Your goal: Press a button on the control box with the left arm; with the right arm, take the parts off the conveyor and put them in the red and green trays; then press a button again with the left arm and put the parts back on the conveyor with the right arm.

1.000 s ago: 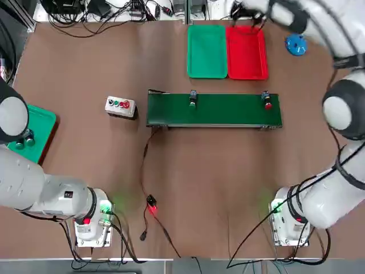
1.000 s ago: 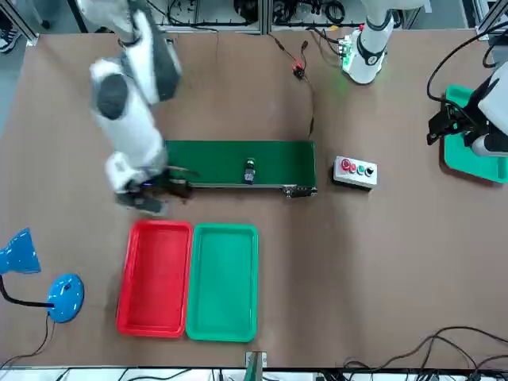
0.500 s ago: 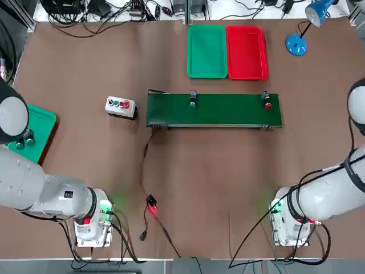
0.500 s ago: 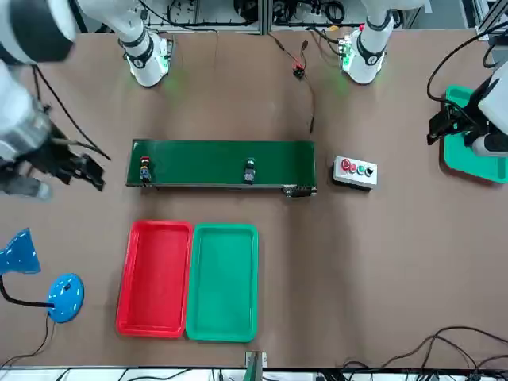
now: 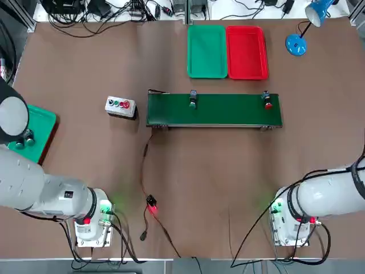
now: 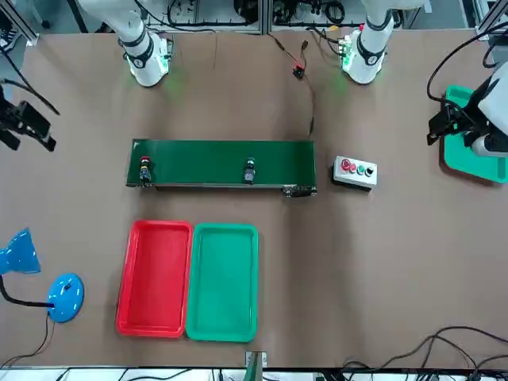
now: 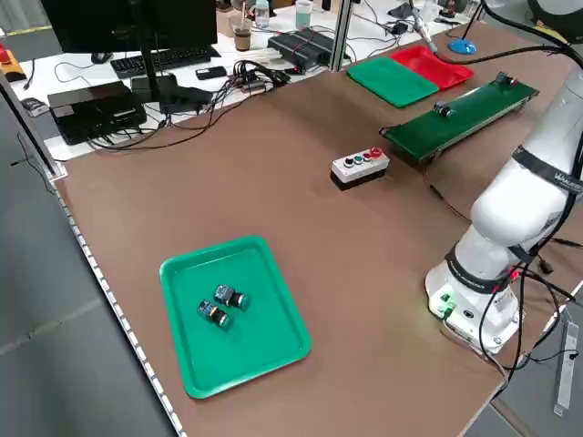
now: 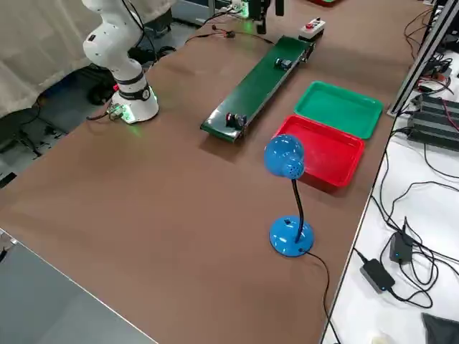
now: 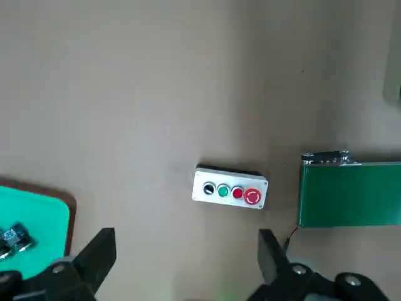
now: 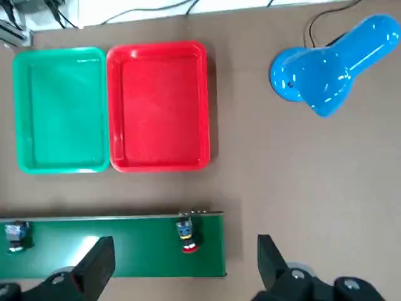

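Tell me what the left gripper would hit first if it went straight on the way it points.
Probably bare table. The left gripper, jaws open, points down beside the control box, which lies just off the line. Depth is unclear, so a finger might clip the box.

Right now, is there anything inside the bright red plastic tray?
No, the bright red plastic tray is bare inside, and both small pushbutton parts sit on the long dark green conveyor belt.

Two parts [image 5: 193,100], two trays [image 5: 207,51].
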{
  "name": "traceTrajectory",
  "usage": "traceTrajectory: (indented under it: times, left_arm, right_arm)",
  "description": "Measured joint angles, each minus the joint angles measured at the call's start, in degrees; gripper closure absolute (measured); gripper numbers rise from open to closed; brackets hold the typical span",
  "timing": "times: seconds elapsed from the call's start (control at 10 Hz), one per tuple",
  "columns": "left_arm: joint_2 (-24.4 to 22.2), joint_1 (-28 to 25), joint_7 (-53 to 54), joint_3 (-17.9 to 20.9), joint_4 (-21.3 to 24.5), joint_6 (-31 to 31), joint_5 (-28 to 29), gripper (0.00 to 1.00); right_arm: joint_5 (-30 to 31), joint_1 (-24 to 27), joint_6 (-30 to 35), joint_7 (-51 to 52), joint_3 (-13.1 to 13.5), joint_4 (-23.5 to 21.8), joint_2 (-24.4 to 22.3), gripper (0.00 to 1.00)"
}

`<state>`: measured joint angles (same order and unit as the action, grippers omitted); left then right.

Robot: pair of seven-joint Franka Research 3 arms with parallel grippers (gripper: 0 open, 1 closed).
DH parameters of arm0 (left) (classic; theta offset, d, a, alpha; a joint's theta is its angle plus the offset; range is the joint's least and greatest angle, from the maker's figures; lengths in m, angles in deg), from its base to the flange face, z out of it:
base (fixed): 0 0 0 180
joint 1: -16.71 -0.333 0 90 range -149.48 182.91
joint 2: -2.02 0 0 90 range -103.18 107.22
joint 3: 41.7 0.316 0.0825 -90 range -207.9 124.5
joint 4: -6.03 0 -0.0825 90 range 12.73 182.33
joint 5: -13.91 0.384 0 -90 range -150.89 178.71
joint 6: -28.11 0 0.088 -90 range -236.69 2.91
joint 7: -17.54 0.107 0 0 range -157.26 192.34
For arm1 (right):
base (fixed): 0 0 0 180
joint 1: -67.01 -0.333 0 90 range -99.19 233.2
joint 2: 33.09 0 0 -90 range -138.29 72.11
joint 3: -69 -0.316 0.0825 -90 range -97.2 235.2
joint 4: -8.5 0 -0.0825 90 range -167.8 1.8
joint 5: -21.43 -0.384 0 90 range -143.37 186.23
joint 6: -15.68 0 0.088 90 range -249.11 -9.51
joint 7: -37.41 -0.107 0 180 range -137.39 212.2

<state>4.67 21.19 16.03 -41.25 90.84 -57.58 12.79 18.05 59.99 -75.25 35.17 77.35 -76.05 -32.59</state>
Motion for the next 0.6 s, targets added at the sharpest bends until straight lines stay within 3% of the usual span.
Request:
traceTrajectory:
  times: [0.6]
  left_arm:
    - [0.0,0.0,0.0,0.1,0.0,0.0,0.0,0.0]
  right_arm:
    - [-1.8,0.7,0.1,-0.3,0.6,-1.0,-0.3,0.0]
